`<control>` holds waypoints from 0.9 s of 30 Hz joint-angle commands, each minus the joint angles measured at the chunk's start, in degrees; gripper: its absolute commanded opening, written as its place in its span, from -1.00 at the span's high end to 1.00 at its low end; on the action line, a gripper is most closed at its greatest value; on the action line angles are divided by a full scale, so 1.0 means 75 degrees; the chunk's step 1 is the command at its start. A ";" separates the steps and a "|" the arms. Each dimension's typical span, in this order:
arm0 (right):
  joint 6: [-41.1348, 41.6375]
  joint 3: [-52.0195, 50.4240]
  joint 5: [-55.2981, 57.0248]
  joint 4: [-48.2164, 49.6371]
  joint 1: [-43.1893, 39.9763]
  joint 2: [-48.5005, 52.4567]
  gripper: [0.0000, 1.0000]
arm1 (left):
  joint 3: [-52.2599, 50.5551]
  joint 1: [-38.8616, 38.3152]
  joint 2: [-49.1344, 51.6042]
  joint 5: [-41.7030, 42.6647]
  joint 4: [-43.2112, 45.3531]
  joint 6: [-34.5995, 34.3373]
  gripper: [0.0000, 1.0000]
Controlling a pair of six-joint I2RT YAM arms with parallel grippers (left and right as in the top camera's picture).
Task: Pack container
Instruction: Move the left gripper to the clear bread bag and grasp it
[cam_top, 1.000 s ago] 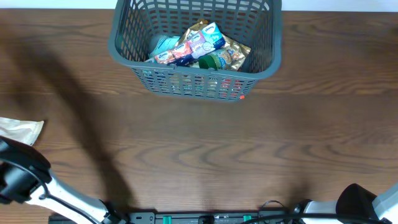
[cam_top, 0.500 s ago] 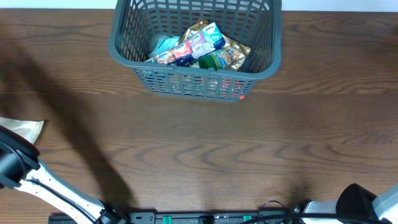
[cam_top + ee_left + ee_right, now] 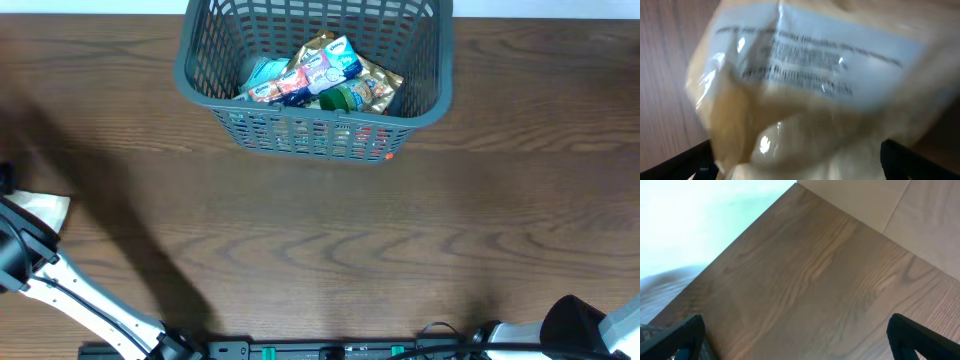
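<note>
Beige pouch [image 3: 38, 207] at the far left edge of the wooden table [image 3: 330, 240]; close and blurred in the left wrist view. It lies between the widely parted fingers of the left gripper [image 3: 800, 162]; contact cannot be told. Container [image 3: 196, 75], far centre of table, upright, holding assorted snack packets [image 3: 320, 75]. Right gripper [image 3: 795, 340], near right corner, fingers spread wide over wood, holding nothing.

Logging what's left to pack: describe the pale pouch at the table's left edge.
The pale beige glossy plastic pouch carries a whitish label panel with blurred, unreadable dark print. It looks soft and crinkled, with glare spots. It lies on the brown wooden table near its left edge, partly hidden by the left arm.
</note>
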 commanded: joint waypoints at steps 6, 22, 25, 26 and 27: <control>0.0000 -0.0006 -0.0026 -0.0023 -0.0050 -0.0041 -0.98 | -0.0035 0.0265 0.0743 0.0181 0.0070 0.0102 -0.98; -0.0003 -0.0006 -0.0026 -0.0041 -0.0050 -0.0041 -0.98 | -0.0032 0.0265 0.0863 0.0201 -0.0207 0.0131 0.55; -0.0003 -0.0006 -0.0026 -0.0052 -0.0050 -0.0041 -0.98 | 0.0017 0.0265 0.0819 0.0233 -0.0635 0.0137 0.89; -0.0003 -0.0006 -0.0026 -0.0052 -0.0050 -0.0041 -0.98 | 0.0017 0.0262 0.0775 0.0283 -0.0726 0.0154 0.89; -0.0003 -0.0006 -0.0026 -0.0052 -0.0050 -0.0041 -0.99 | 0.0023 0.0251 0.0729 0.0341 -0.0778 0.0213 0.89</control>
